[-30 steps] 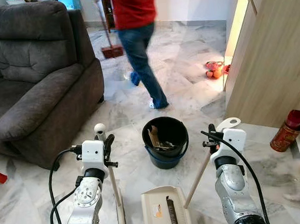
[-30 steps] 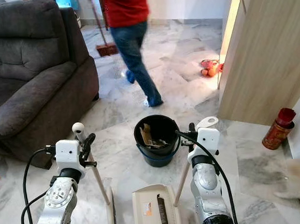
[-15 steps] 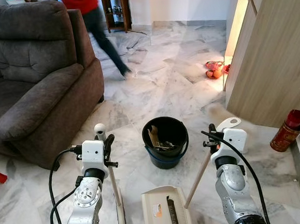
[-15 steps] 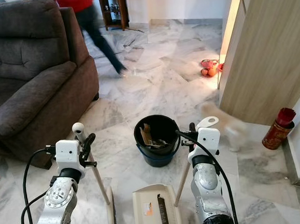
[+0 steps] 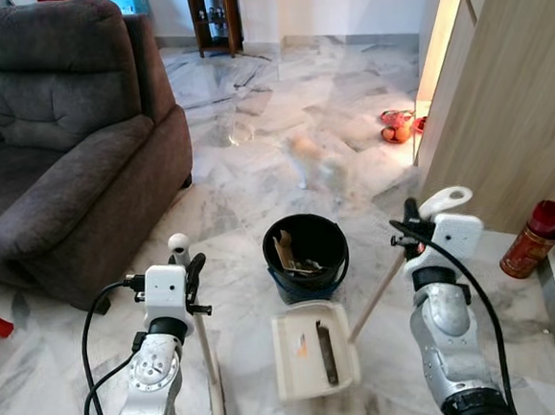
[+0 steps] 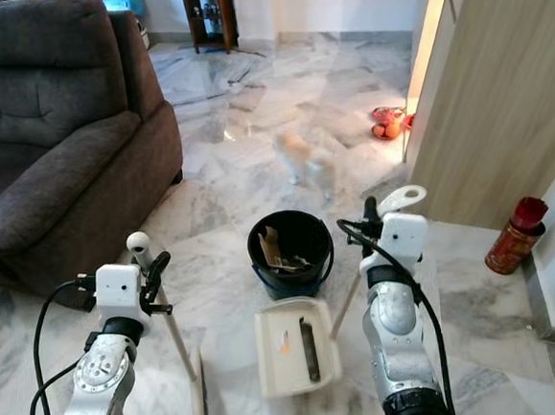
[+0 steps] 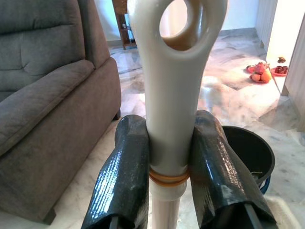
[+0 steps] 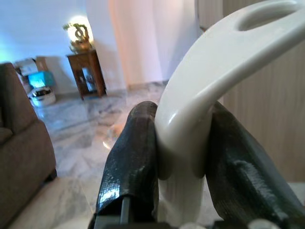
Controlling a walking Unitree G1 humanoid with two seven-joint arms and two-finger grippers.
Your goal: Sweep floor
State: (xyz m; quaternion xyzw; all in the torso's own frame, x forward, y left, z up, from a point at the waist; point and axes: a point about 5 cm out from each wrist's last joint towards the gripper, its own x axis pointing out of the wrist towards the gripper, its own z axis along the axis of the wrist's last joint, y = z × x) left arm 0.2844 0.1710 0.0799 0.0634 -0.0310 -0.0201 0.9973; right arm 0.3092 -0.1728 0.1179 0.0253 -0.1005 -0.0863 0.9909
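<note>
In the lower left of the left eye view, the left gripper [image 5: 188, 272] has its jaws clamped on the cream broom handle [image 5: 203, 343], just below the handle's rounded top end; the left wrist view shows both black fingers [image 7: 125, 176] pressed tight against the shaft under its hanging loop. The handle runs down toward the bottom edge of the frame, where the broom's head cannot be made out. In the lower right, the right gripper [image 5: 412, 236] has its jaws closed on the white curved grip of the dustpan handle [image 5: 376, 298], and the right wrist view shows the fingers [image 8: 131, 164] squeezing that grip from both sides. The wooden-coloured stick slants down to the cream dustpan [image 5: 312, 348], which is held low in the centre of the frame just above the marble floor [image 5: 255, 171], its far edge touching or just beside the black bucket [image 5: 305, 253]. The bucket stands at the centre of the frame with scraps of rubbish inside. A dark grey sofa [image 5: 51, 139] takes up the upper left. A wooden panel [image 5: 499, 94] rises at the right edge, with a red tin [image 5: 530, 240] on the floor near its base. A blurred pale shape [image 5: 304, 152] shows on the floor above the bucket; what it is cannot be told.
</note>
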